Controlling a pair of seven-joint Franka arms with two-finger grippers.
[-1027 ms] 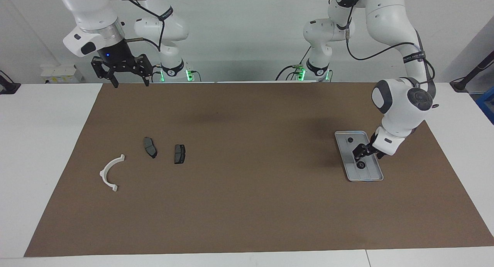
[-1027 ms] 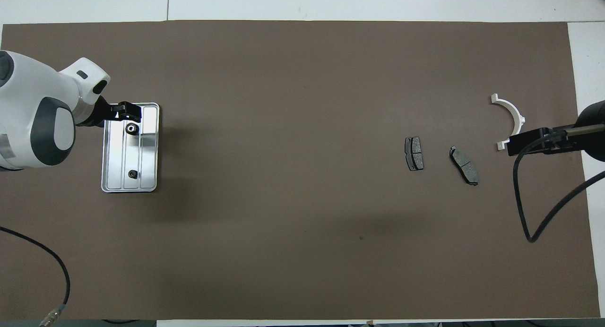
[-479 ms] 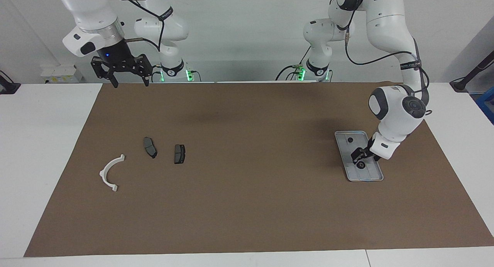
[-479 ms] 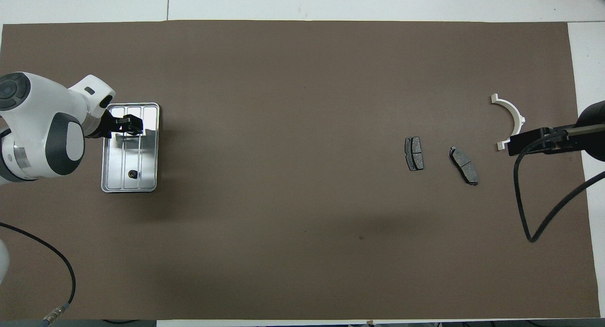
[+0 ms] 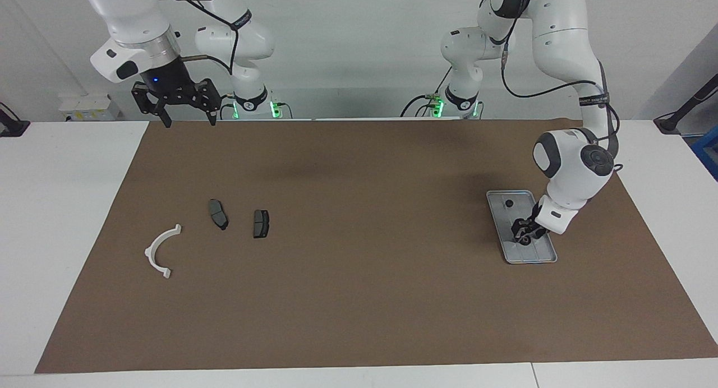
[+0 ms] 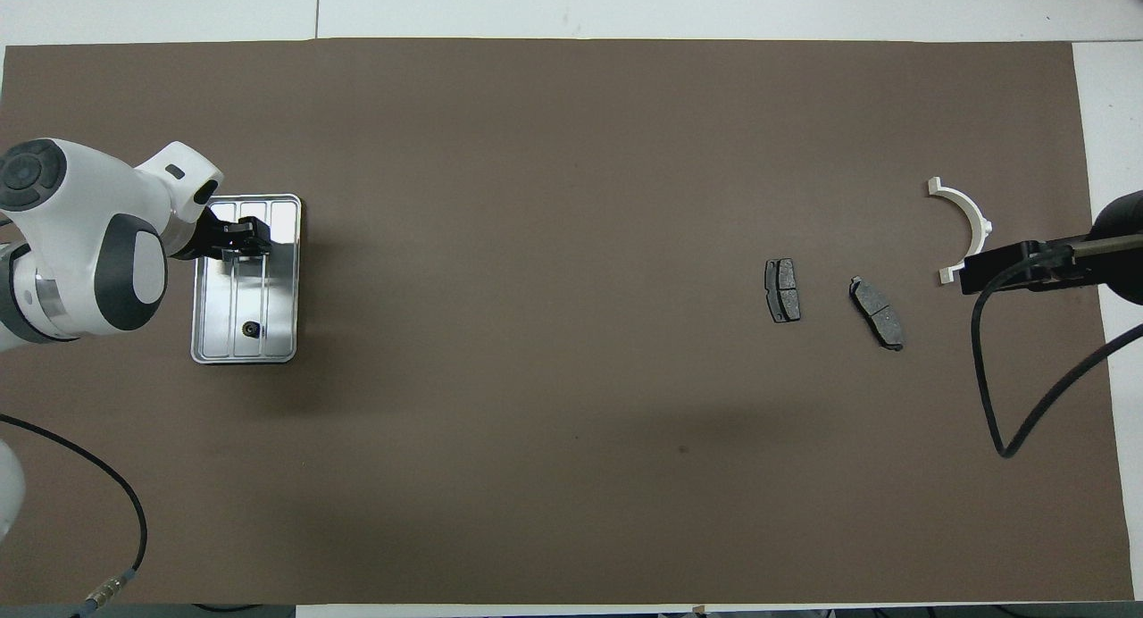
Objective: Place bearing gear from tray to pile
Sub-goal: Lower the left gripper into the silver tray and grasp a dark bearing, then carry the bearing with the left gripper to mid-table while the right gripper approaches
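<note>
Change since a second ago — the left gripper [image 5: 524, 235] has come down into the tray [image 5: 547, 257] at right of centre in the facing view, its fingers drawing in around the bearing gear [image 5: 525, 240]; whether they grip it yet cannot be told. The right gripper [image 5: 188, 119] waits unmoved at upper left, raised over the mat's edge, jaws wide and empty.

Tray: silver-grey metal, rectangular, rounded corners, raised rim, lengthwise ridges. A second small dark round part [image 5: 509, 203] lies in it toward its upper end.

Pile, at middle left: a white curved half-ring bracket [image 5: 161, 251] and two dark grey brake-pad pieces [image 5: 218, 213] [image 5: 261, 223], flat, none touching.

Brown mat [image 5: 359, 298] — matte, smooth; a broad bare stretch lies between tray and pile, and across the lower frame.
</note>
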